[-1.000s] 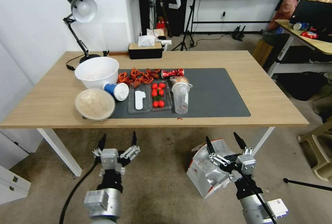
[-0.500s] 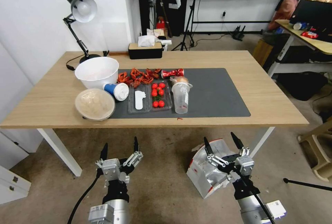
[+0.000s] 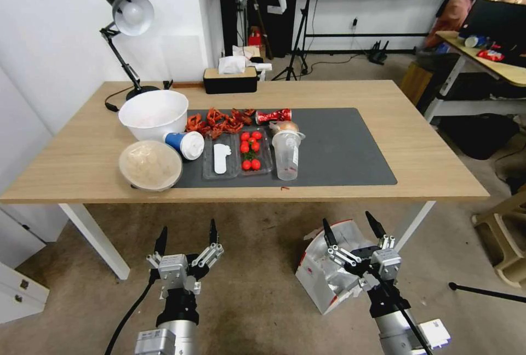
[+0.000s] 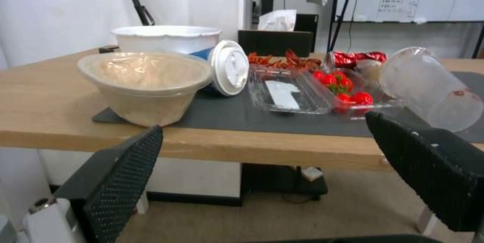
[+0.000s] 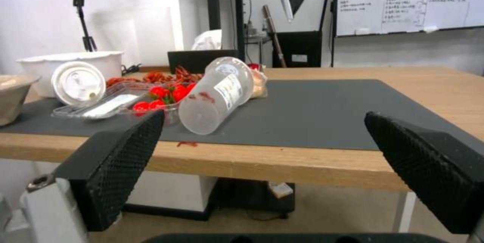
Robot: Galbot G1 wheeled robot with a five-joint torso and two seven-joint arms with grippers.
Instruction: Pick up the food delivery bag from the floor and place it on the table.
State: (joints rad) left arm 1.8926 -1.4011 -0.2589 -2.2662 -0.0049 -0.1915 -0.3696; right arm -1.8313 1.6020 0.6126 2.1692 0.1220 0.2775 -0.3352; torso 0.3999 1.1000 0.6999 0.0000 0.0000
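lying on the floor: the food delivery bag (image 3: 329, 275), a white paper bag with red edges and silver lining, tipped over on the floor (image 3: 257, 289) near the front right leg of the worktop (image 3: 427, 163).
right end effector: the right end effector (image 3: 353, 227) hovers above the bag with its two dark fingers spread apart and nothing between them; from its wrist camera the black ribbed fingertips (image 5: 126, 148) frame the front edge of the worktop.
left end effector: the left end effector (image 3: 186, 233) hangs over bare floor in front of the worktop, well apart from the bag, fingers spread and holding nothing.
worktop: light wood on white legs, with a dark grey mat (image 3: 339, 147) across its middle.
on the mat, left part: a large white bowl (image 3: 153, 114), a lidded tan bowl (image 3: 150, 165) at the mat's front corner, and a blue paper cup (image 3: 185, 144) lying on its side with a white lid.
on the mat, middle: two clear trays side by side, one with a white piece (image 3: 221, 158), one with cherry tomatoes (image 3: 251, 149); a clear plastic cup (image 3: 287, 155) tipped beside them; red scraps (image 3: 219, 120) and a crushed red can (image 3: 274, 116) behind.
back of worktop: a desk lamp (image 3: 129, 15) at the left and a black tissue box (image 3: 230, 78).
mat, right part: bare.
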